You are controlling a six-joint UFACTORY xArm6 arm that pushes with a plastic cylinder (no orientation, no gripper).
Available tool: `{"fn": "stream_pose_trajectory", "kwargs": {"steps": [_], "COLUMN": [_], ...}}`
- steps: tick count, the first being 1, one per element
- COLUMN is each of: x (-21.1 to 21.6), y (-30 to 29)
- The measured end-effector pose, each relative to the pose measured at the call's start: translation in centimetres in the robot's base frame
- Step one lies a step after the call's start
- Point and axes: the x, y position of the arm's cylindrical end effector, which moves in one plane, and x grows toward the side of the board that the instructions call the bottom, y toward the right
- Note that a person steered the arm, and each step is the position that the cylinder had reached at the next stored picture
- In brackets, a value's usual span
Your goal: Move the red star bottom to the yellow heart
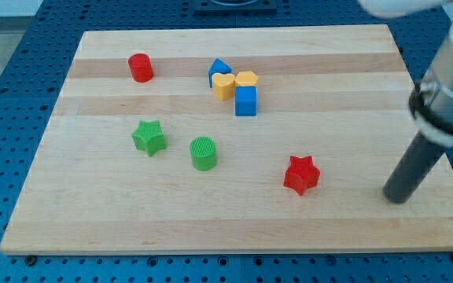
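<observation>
The red star (301,174) lies on the wooden board, right of the middle and toward the view's bottom. The yellow heart (223,86) sits near the view's top centre, packed in a cluster with a blue triangular block (219,69), a yellow hexagon-like block (246,79) and a blue cube (245,101). My tip (397,197) rests on the board at the view's right, about a hundred pixels to the right of the red star and slightly lower. It touches no block.
A red cylinder (141,67) stands at the view's top left. A green star (149,137) and a green cylinder (203,153) lie left of centre. The board's right edge (431,118) runs close behind my rod.
</observation>
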Motion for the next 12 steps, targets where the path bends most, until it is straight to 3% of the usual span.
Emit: {"fn": "stream_pose_trajectory", "kwargs": {"steps": [1,3,4,5,7,8,10,12], "x": [0.3,-4.3,-2.3,0.8,-1.3,-3.6,-7.4,-11.9], "y": [-7.4,-19.9,-20.3,-15.9,-5.2,-7.7,-18.1,-21.2]}}
